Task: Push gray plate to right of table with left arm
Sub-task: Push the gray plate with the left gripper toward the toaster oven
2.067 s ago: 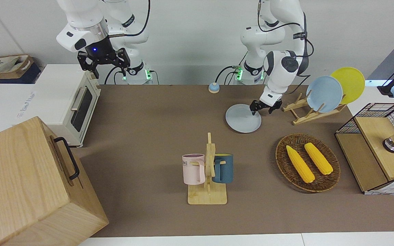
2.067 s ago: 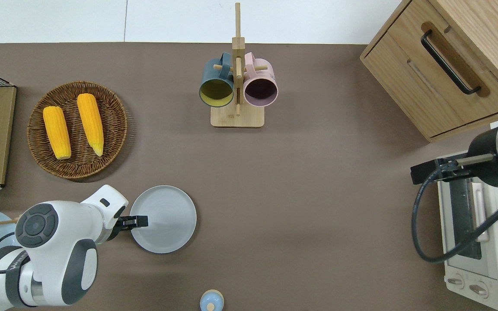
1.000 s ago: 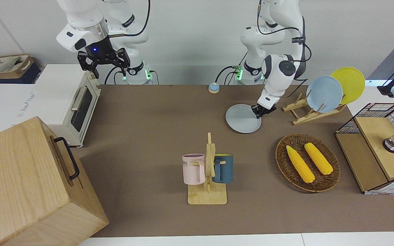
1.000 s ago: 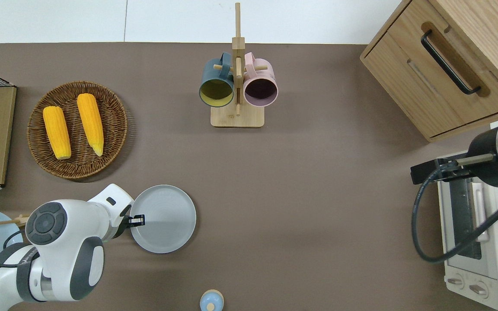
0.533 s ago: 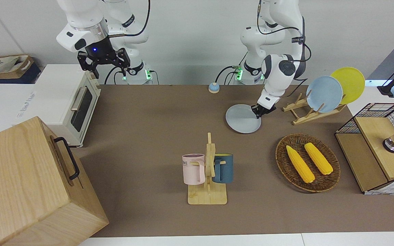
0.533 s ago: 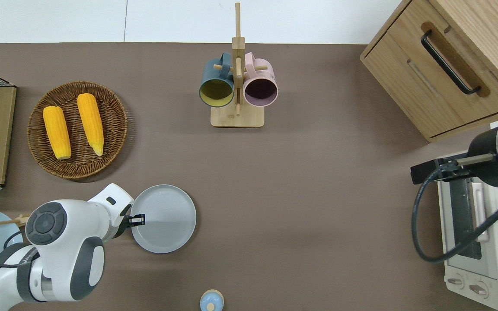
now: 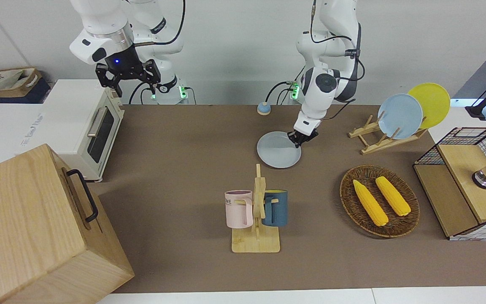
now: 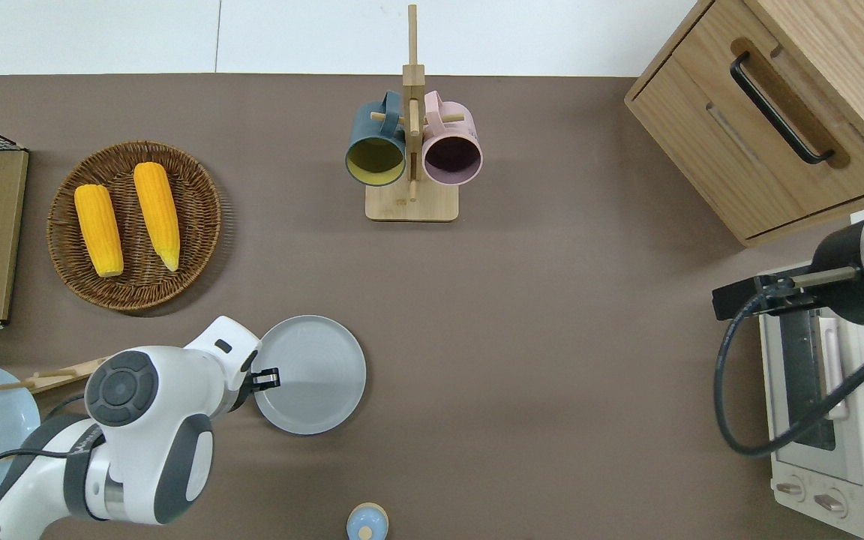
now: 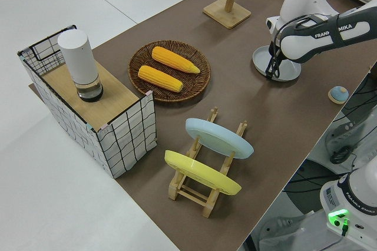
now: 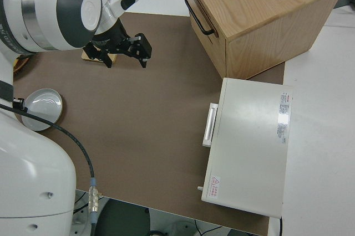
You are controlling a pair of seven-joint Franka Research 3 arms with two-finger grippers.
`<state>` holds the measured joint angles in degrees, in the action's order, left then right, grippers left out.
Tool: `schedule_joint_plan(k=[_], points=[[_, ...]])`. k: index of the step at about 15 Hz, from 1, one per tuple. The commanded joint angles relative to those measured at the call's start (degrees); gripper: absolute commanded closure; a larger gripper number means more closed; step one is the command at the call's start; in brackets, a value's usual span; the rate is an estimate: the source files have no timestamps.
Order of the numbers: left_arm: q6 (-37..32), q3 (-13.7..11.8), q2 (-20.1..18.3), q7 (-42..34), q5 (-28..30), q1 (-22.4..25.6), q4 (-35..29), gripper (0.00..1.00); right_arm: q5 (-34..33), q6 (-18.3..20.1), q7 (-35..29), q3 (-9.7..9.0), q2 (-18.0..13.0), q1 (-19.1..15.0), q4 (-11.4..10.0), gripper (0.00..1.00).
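- On the table (image 8: 537, 315), near the robots' edge toward the left arm's end, lies the plate (image 8: 316, 382).
- The left gripper (image 8: 265, 379) touches its rim on the side toward that end; fingers look pinched together, holding the rim.
- Best kept low and pinched on the rim as the plate is moved along, so it doesn't spin off.
- The mug rack (image 8: 411, 161) stands farther out, clear of that path.
- The right arm is parked, its gripper (image 7: 128, 76) spread open.

The brown tabletop (image 8: 552, 337) is carrying the gray plate (image 8: 312, 386), a corn basket (image 8: 203, 225) farther out, a mug stand (image 8: 412, 208), a plate rack (image 7: 373, 141) and a wooden cabinet (image 8: 777, 112).
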<state>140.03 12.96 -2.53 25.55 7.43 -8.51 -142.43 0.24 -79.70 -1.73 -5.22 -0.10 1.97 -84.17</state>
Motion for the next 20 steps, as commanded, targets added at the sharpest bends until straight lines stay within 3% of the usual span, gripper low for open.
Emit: schedule_joint_plan(k=[1, 11, 15, 20], points=[[2.53, -0.48, 5.77, 7.22, 0.39, -5.89, 3.99, 1.00, 0.55, 0.69, 0.15, -0.32, -0.43, -0.65, -0.03, 0.017], [4.55, -0.48, 14.56, 21.20, 2.94, -18.02, 13.83, 1.00, 0.46, 0.69, 0.15, -0.32, -0.43, -0.65, 0.06, 0.017], [4.46, -0.57, 19.66, 26.74, 2.77, -21.80, 19.37, 1.00, 0.46, 0.69, 0.15, -0.32, -0.43, -0.65, 0.06, 0.017], [4.55, -0.57, 22.74, 29.91, 2.59, -25.15, 23.15, 1.00, 0.46, 0.69, 0.15, -0.32, -0.43, -0.65, -0.03, 0.017]])
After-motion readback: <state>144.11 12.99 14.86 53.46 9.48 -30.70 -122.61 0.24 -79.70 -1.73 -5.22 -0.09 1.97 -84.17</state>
